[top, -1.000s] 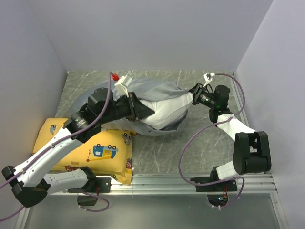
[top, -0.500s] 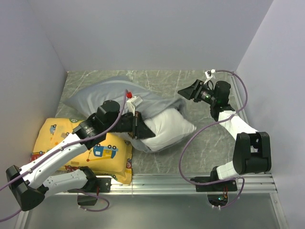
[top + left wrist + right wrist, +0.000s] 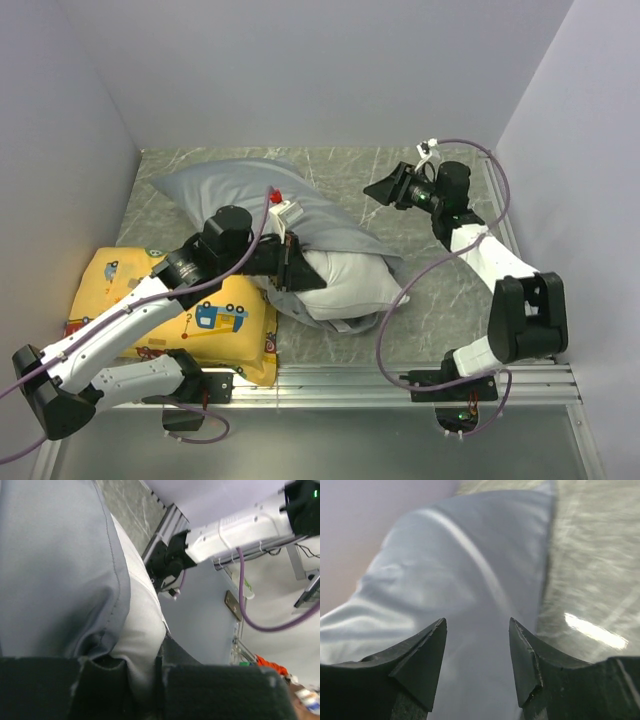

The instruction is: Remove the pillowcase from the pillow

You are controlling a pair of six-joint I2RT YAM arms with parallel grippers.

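Now: pillow [image 3: 355,285] half out of pillowcase [image 3: 225,190], mid-frame.
Left gripper [image 3: 296,265] is clamped on the white pillow; right gripper [image 3: 477,622], spread and empty at upper right, should be closed on grey fabric only, then pulled away.

The pillowcase [image 3: 230,195] is creased grey cloth with a faint satin sheen. The pillow [image 3: 350,285] is matt white cloth. The counter [image 3: 440,290] looks like smooth, glossy veined stone. The yellow cushion [image 3: 215,320] is printed cloth.
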